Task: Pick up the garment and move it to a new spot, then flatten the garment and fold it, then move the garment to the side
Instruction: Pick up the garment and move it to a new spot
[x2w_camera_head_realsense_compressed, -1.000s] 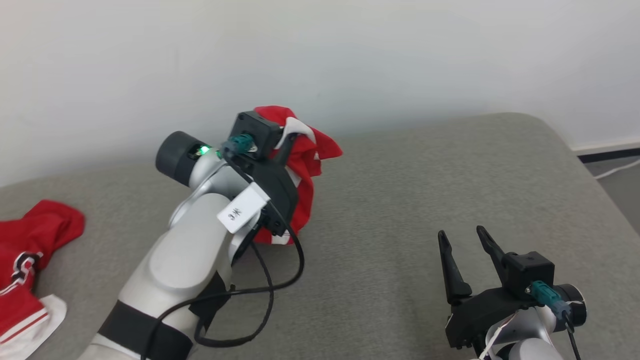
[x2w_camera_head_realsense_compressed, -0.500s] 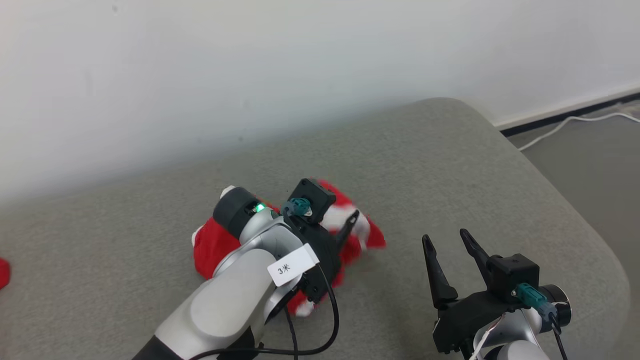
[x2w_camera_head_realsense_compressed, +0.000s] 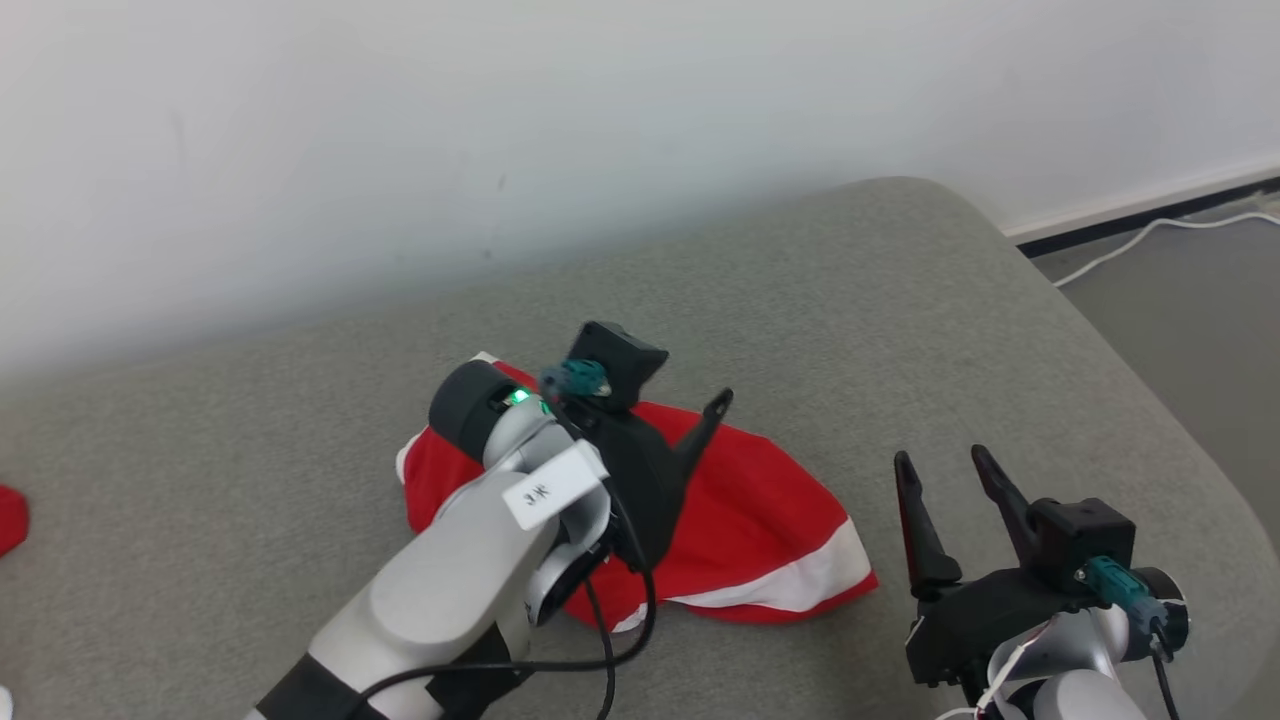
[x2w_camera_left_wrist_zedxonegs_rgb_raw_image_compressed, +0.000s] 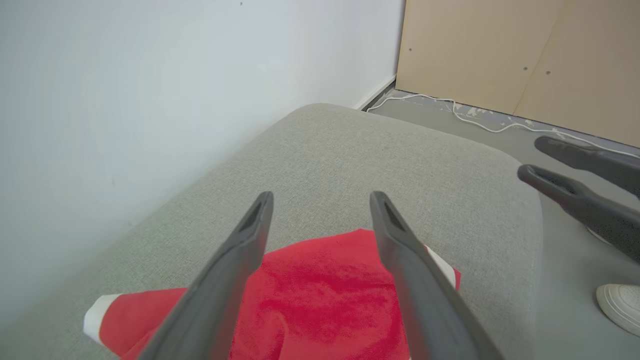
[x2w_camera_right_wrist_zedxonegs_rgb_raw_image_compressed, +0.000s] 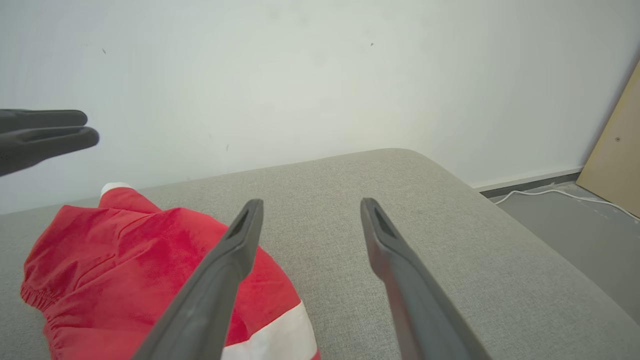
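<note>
Red garment (x2w_camera_head_realsense_compressed: 760, 520) on couch (x2w_camera_head_realsense_compressed: 900, 300) | left pincer (x2w_camera_left_wrist_zedxonegs_rgb_raw_image_compressed: 321, 197), right pincer (x2w_camera_head_realsense_compressed: 942, 458) released | left-wrist: white shoe (x2w_camera_left_wrist_zedxonegs_rgb_raw_image_compressed: 620, 305)

A white tag (x2w_camera_head_realsense_compressed: 541, 488) is being carried on the left arm (x2w_camera_head_realsense_compressed: 440, 590), its small dark characters being blurred beyond reading.

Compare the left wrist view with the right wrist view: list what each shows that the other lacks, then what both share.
Left wrist view, not the right: a white shoe on the floor beside the grey cushion. Right wrist view, not the left: a gathered elastic hem. Both share: the red garment with white trim lying on the cushion, the left gripper and right gripper, open and holding nothing, the white wall, a white cable on the floor, and a tan board.
</note>
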